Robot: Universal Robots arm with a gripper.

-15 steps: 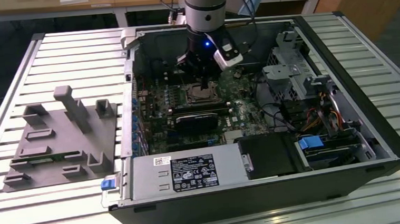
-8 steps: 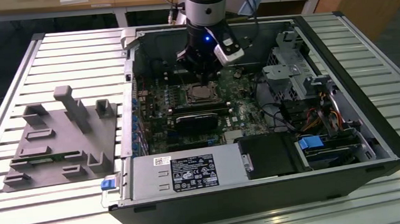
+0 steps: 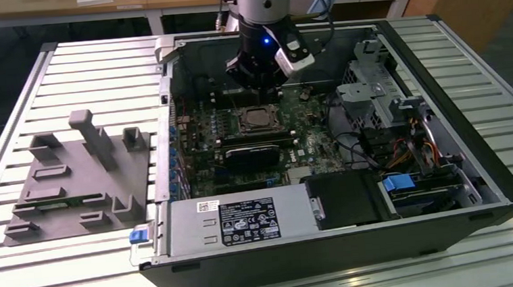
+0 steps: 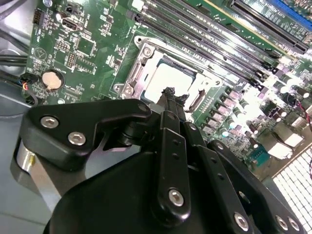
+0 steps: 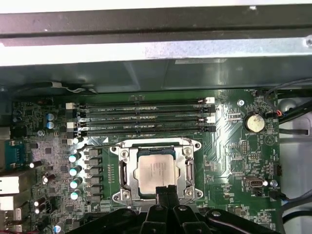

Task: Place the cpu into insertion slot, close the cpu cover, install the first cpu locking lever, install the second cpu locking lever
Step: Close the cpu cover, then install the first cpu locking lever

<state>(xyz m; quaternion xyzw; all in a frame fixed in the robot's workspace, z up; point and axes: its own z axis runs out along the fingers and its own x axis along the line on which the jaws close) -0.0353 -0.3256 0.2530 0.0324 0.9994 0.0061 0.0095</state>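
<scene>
The cpu (image 5: pixel 155 169) lies flat in the insertion slot (image 5: pixel 117 196) on the green board, its pale metal top showing. The silvery cpu cover (image 5: pixel 124 170) lies down around it, framing the chip through its window. My gripper (image 5: pixel 165 191) is shut with nothing between its fingertips, and its tip hovers at the socket's edge beside the chip. The second wrist view has the same fingertips (image 4: pixel 169 92) just over the cpu (image 4: pixel 168 80) and the cover (image 4: pixel 139 73). In the exterior view my gripper (image 3: pixel 255 95) hangs straight over the cpu (image 3: pixel 257 120). A thin metal lever (image 5: pixel 97 141) runs along one side of the socket.
Long black memory slots (image 5: pixel 141 117) run close beside the socket. A coin battery (image 5: pixel 254 122) sits on the board. The case holds a grey power supply (image 3: pixel 235 219), a drive cage (image 3: pixel 370 88) and cables (image 3: pixel 420 152). A grey fixture (image 3: pixel 78 176) lies on the slatted table at the exterior view's left.
</scene>
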